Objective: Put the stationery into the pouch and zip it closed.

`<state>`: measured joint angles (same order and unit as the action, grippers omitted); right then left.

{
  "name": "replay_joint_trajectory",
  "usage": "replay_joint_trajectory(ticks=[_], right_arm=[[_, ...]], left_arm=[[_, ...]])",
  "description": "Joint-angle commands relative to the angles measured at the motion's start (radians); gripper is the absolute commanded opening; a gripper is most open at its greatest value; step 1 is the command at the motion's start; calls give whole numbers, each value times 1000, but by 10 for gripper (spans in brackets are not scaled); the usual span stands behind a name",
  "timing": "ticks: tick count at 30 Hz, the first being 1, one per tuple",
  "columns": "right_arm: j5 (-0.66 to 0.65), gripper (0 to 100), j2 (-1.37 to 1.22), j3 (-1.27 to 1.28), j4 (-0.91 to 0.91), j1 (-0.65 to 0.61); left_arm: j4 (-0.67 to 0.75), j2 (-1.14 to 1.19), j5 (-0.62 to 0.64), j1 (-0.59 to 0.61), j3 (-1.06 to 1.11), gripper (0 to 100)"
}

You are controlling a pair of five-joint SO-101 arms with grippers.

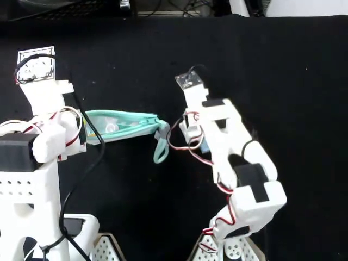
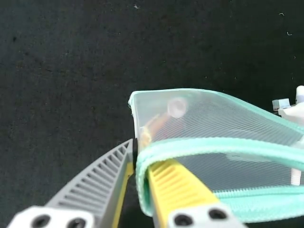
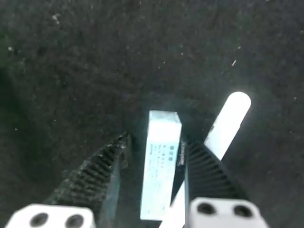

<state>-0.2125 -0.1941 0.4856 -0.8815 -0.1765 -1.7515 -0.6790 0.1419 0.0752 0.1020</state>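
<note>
The teal mesh pouch (image 1: 125, 125) is held up over the black cloth, its wrist loop (image 1: 160, 149) hanging off the right end. My left gripper (image 1: 84, 136) is at its left end. In the left wrist view that gripper (image 2: 140, 154) is shut on the pouch (image 2: 213, 123) edge, with the yellow finger (image 2: 175, 185) inside the open mouth and the grey finger (image 2: 99, 180) outside. An orange item (image 2: 154, 126) shows through the mesh. My right gripper (image 3: 154, 142) points down, open, straddling a pale blue eraser (image 3: 161, 166). A white stick (image 3: 228, 123) lies beside it.
Black cloth (image 1: 293, 81) covers the whole table. The right arm (image 1: 234, 157) stands just right of the pouch's loop, and part of it shows in the left wrist view (image 2: 289, 107). Both arm bases (image 1: 32, 228) sit at the front edge.
</note>
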Motion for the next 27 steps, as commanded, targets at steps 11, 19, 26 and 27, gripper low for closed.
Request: replay_joint_trajectory(ticks=[11, 19, 26, 27], right_arm=[[-12, 12, 490, 114, -54, -6], [-3, 12, 1127, 68, -296, -69], [-3, 12, 1481, 24, -164, -431], [-3, 12, 1500, 42, -107, -480]], left_arm=[[-6, 3, 3, 10, 2, 30], [-6, 3, 6, 4, 2, 30], [-6, 3, 6, 4, 2, 30], [-6, 3, 6, 4, 2, 30]])
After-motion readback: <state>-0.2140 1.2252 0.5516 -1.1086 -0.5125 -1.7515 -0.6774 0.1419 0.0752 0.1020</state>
